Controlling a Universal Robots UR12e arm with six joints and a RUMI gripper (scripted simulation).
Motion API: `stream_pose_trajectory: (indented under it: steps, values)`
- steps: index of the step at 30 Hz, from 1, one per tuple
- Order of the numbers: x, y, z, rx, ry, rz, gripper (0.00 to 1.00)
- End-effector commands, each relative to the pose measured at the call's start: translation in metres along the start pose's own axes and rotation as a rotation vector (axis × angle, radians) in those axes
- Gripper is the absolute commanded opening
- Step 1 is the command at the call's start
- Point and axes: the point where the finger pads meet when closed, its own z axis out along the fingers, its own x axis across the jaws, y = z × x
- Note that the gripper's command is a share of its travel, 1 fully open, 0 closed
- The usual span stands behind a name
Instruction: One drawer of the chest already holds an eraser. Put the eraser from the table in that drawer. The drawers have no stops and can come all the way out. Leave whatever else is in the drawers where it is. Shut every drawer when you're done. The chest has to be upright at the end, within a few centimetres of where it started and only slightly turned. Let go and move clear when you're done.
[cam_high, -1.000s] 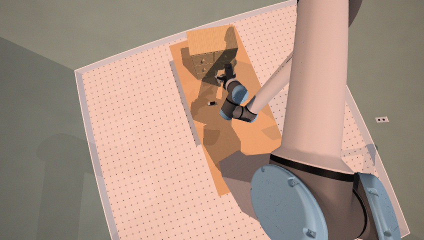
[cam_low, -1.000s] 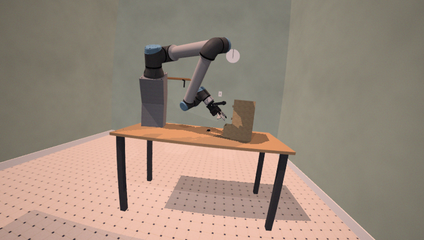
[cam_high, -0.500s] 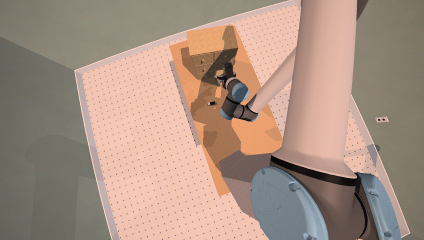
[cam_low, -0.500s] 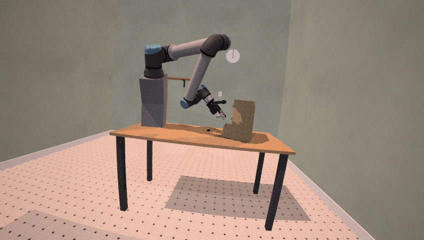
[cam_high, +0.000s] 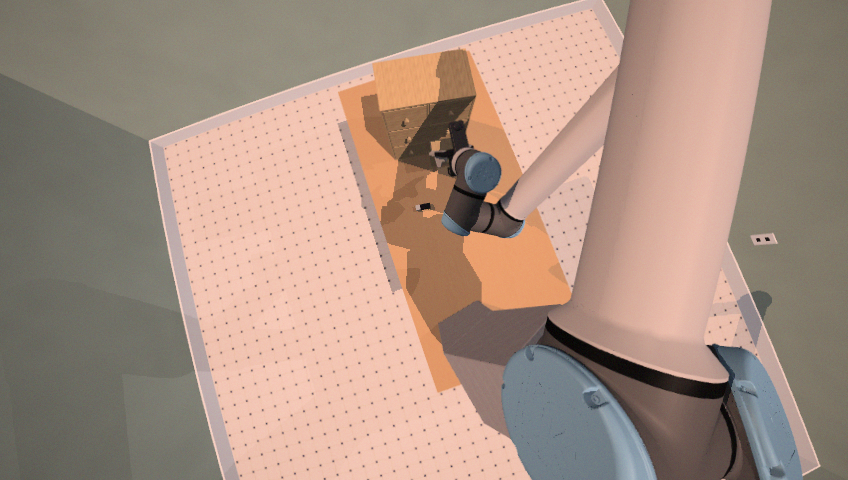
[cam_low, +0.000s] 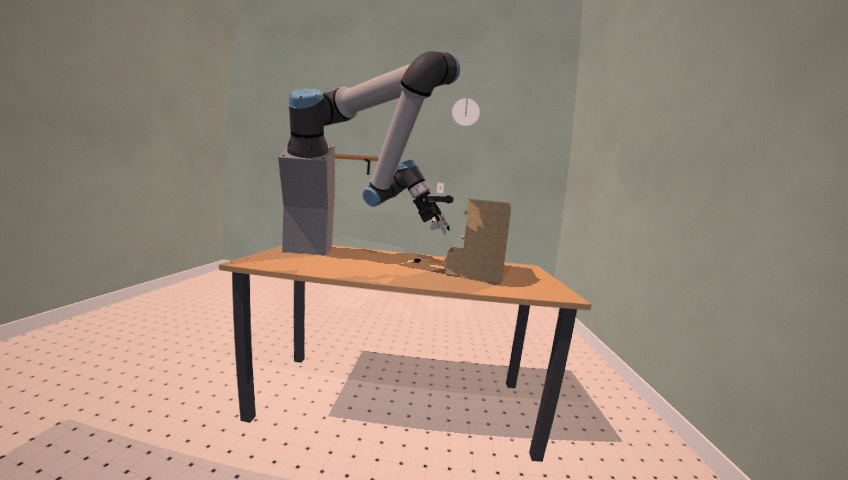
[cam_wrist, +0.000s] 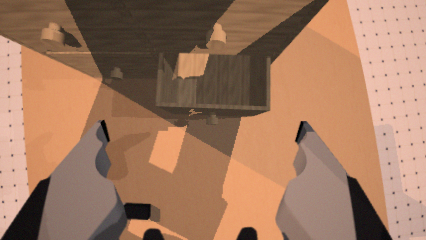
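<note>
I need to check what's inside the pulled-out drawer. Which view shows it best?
Wrist: it looks straight down into the open drawer, showing its wooden floor with no object that I can make out. The top view has it under the arm and in shadow; the exterior view shows only the chest's side.

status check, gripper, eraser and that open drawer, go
Gripper open, holding nothing, above the table in front of the chest. Eraser on the table, untouched. One bottom drawer pulled out, no eraser visible inside. Nothing blocking.

In the wrist view the eraser (cam_wrist: 141, 211) sits partly behind a tool finger (cam_wrist: 85, 190), near the bottom edge.
</note>
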Motion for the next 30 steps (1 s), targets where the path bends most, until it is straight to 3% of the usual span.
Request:
stream_pose_trajectory:
  steps: [1, 16, 18, 30]
  values:
    - [-0.001, 0.004, -0.01, -0.072, 0.003, 0.004, 1.0]
    - [-0.002, 0.011, -0.046, -0.271, 0.015, 0.008, 1.0]
    - [-0.002, 0.011, -0.046, -0.271, 0.015, 0.008, 1.0]
    - [-0.002, 0.012, -0.069, -0.41, 0.025, 0.013, 1.0]
